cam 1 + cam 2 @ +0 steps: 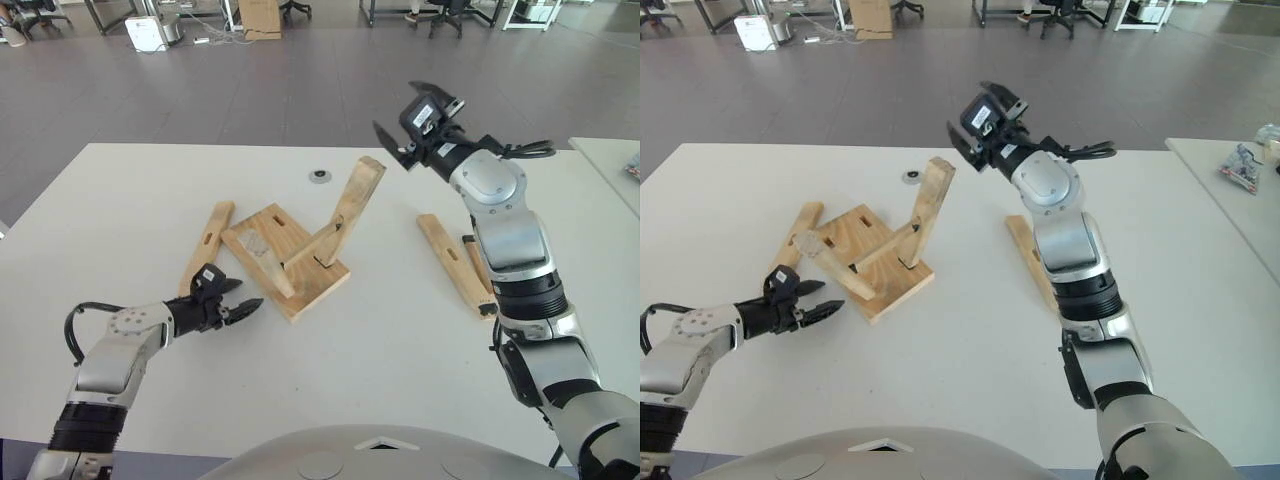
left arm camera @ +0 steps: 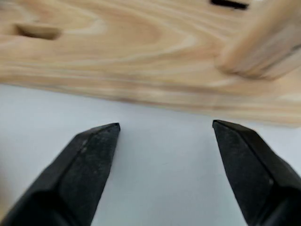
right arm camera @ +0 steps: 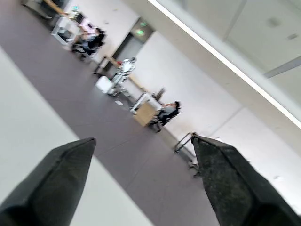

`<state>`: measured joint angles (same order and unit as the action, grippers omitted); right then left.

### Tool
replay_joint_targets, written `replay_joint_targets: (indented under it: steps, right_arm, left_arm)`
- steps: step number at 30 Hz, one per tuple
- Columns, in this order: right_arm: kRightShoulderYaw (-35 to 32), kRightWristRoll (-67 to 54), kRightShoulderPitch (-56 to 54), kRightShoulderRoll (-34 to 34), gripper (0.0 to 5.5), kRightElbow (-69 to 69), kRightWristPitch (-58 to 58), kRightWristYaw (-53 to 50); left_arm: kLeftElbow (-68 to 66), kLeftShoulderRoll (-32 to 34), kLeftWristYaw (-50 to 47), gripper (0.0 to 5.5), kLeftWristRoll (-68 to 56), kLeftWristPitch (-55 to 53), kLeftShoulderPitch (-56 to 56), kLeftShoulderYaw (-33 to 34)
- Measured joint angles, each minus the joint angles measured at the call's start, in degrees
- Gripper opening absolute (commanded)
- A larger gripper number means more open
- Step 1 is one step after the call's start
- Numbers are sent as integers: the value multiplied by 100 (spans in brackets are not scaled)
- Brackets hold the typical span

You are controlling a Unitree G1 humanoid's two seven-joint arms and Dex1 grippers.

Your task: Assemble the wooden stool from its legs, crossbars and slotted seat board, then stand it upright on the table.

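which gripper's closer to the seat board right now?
Left. The left gripper, open, sits low on the table just off the seat board's near-left edge. The right gripper, open, is raised well above the table, beyond the legs sticking up.

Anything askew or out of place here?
Yes: the tall leg stands tilted in the seat board, not square to it, and a crossbar joins that leg to another standing in the board. One loose leg lies left of it, others right.

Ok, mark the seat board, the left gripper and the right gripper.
seat board (image 1: pixel 310 287), left eye view, bare near corner.
left gripper (image 2: pixel 165 124), left wrist view, between its fingertips.
right gripper (image 3: pixel 142 138), right wrist view, between its fingertips.
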<state>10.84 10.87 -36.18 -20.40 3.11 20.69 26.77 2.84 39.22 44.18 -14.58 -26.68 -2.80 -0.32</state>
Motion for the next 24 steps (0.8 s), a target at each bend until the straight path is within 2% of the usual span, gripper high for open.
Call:
replay_joint_targets:
  steps: [2, 6, 9, 13, 18, 24]
  right_arm:
    - [249, -9, 257, -12, 381, -736, -226, 168]
    - [326, -23, 412, 178, 381, -3372, -1199, 24]
    - [183, -713, 542, 712, 381, -4087, -1515, 836]
    - [212, -1083, 663, 804, 381, -3804, -1347, 1648]
    - [321, -1413, 1626, 15, 381, -1763, -323, 2614]
    - [-127, -1496, 1853, -131, 381, -1217, -76, 2082]
  left_arm:
    - [-257, 152, -55, 365, 198, 88, 249, -46]
    - [-521, 3, 5, 365, 341, 232, 709, -358]
    - [-757, -135, 41, 365, 440, 351, 988, -610]
    - [-1051, -300, 136, 365, 586, 554, 1277, -752]
    - [-1741, -854, -5, 365, 797, 599, 1939, -873]
    - [-1777, -1158, 39, 365, 829, 836, 2129, -914]
